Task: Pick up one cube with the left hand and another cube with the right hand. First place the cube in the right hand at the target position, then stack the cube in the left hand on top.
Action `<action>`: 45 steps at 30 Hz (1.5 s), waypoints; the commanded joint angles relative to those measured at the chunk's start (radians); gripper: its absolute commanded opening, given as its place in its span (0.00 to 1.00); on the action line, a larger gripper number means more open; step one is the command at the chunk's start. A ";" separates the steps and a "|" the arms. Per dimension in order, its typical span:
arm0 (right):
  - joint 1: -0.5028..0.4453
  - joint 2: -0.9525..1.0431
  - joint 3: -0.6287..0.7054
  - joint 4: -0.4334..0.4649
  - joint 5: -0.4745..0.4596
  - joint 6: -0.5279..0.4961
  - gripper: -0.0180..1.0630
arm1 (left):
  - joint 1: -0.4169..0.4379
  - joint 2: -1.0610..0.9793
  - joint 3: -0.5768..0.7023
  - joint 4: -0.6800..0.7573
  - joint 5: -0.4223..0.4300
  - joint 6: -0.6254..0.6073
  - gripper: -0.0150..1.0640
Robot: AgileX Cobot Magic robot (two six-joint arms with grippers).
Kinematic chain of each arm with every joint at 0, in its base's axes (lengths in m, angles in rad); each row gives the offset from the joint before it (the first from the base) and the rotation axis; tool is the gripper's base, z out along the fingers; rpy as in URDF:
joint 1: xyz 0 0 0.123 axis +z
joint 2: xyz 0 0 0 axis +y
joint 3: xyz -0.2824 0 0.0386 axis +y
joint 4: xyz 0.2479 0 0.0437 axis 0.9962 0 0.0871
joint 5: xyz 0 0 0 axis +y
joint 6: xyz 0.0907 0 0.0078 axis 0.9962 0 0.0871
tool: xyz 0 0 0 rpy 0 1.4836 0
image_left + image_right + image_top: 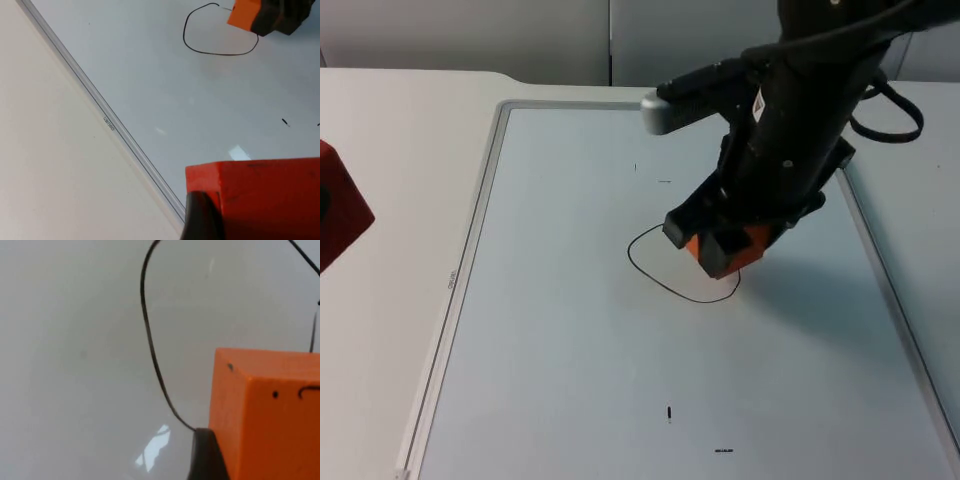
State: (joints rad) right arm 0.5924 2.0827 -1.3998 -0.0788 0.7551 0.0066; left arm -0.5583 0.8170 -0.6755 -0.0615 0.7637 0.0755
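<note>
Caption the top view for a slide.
Right claw holds an orange cube over the drawn ring.

Red cube (pixel 265 197) pressed against the left fingers (pixel 202 220). Well beyond them, an orange cube (pixel 243 14) over the drawn black loop (pixel 220 37) on the desk (pixel 60 165).

— What do you have on the counter (pixel 400 130) apart from the job itself?
— You've a pale whiteboard mat (pixel 570 360) with a silver frame (pixel 470 250) lying flat on it. Small black pen marks (pixel 669 413) dot the mat near you.
— And behind it?
— You see a grey partition wall (pixel 520 35).
</note>
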 commanded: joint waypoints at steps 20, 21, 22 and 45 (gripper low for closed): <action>-0.003 0.126 -0.105 0.006 0.017 0.013 0.01 | -0.007 -0.005 0.002 -0.014 -0.012 -0.004 0.18; -0.003 0.134 -0.105 0.006 0.017 0.013 0.01 | -0.007 -0.005 0.002 -0.014 -0.012 -0.004 0.18; -0.003 0.134 -0.105 0.006 0.017 0.013 0.01 | -0.007 -0.005 0.002 -0.014 -0.012 -0.004 0.18; -0.003 0.158 -0.106 0.054 -0.008 0.012 0.07 | -0.007 -0.005 0.002 -0.014 -0.012 -0.004 0.18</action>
State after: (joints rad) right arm 0.5908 2.2185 -1.5082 -0.0408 0.7612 0.0233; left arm -0.5583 0.8170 -0.6755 -0.0648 0.7637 0.0755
